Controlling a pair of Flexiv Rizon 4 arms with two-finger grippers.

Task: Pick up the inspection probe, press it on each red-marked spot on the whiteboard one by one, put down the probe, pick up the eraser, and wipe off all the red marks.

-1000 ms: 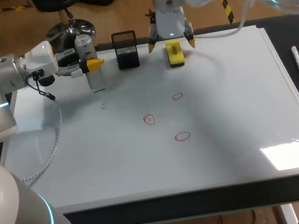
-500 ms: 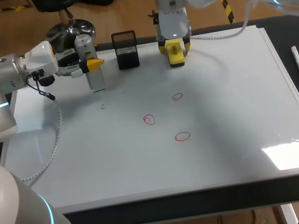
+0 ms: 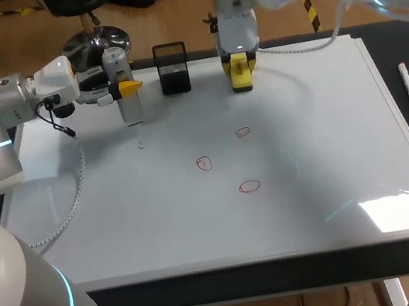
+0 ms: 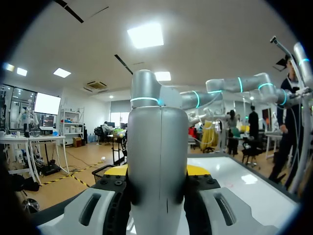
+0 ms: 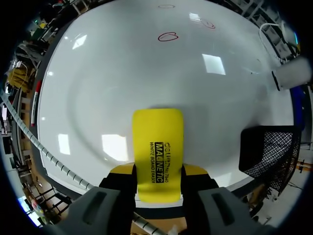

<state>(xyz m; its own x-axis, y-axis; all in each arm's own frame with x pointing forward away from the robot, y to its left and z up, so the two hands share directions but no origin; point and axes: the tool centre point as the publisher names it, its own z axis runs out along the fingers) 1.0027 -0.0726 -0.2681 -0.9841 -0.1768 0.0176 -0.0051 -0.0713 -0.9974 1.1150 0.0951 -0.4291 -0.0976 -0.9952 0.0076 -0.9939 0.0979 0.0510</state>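
Now, on the left, the left fingers (image 3: 131,88) are clamped on the probe (image 3: 127,109), upright above the whiteboard (image 3: 328,140). Further right, the right fingers (image 5: 194,170), spread either side of the eraser (image 3: 240,75) a second ago, have closed onto it (at the board's far edge). Three red marks (image 3: 250,186) remain, so wiping seems next.

The inspection probe (image 3: 131,112), a grey cylinder, stands upright over the far left part of the whiteboard (image 3: 328,140), clamped in our left gripper (image 3: 124,90). The yellow eraser (image 3: 240,76) lies flat at the board's far edge, and our right gripper (image 3: 238,61) presses both its sides. We see three red marks (image 3: 204,163), small circles, near the board's middle.
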